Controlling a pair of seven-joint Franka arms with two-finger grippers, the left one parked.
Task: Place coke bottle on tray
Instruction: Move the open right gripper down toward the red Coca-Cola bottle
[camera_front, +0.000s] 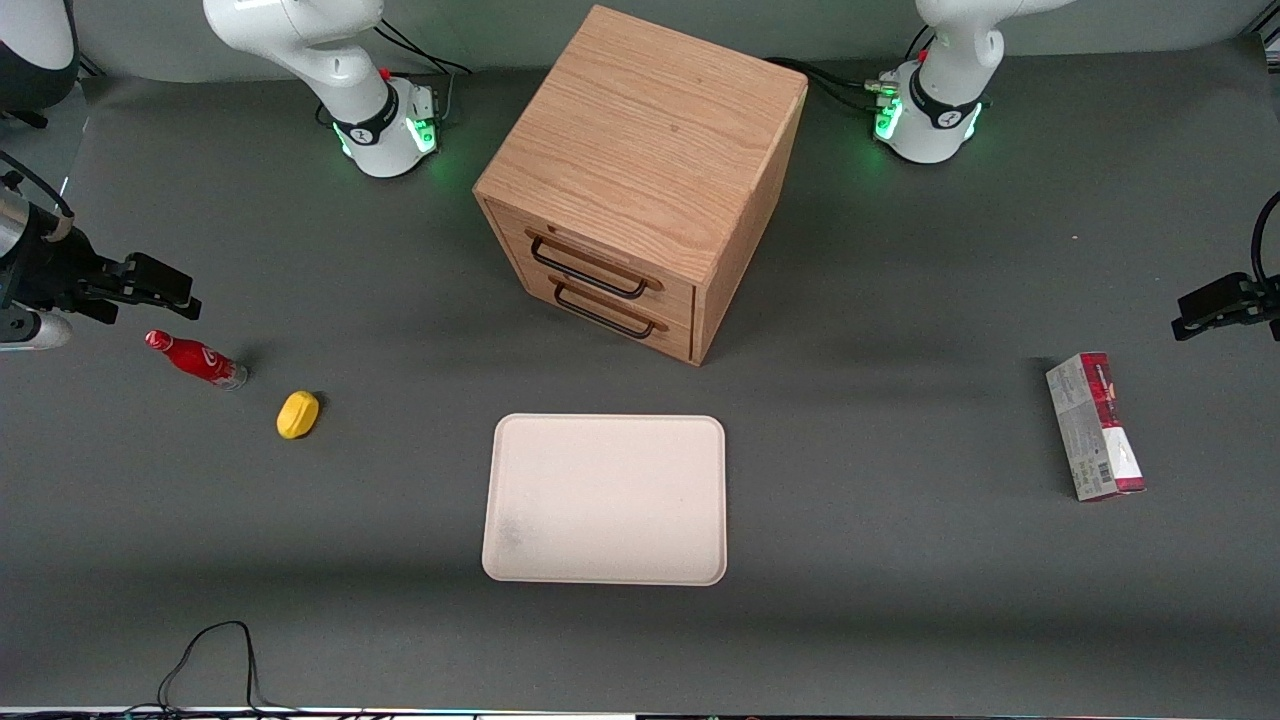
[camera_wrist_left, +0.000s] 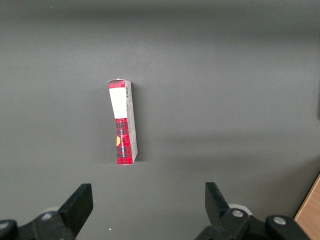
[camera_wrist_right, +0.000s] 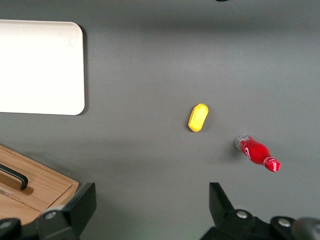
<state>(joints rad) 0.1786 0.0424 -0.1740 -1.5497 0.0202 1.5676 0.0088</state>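
Nearest the front camera lies the flat cream-beige rectangular tray (camera_front: 604, 499), bare on the dark grey table (camera_front: 900, 600). Farther from the camera stands the wooden drawer cabinet (camera_front: 640, 180) with two dark handles. Toward the working arm's end of the table lies the small slim red coke bottle (camera_front: 196, 359) on its side, well apart from the tray, with a yellow lemon-shaped lump (camera_front: 298, 414) just beside its clear base. Hovering above the table near the bottle's cap, the gripper (camera_wrist_right: 150, 200) has its fingers (camera_wrist_right: 82, 202) spread wide and grasps nothing. A red-and-white carton (camera_front: 1095, 427) lies toward the parked arm's end.
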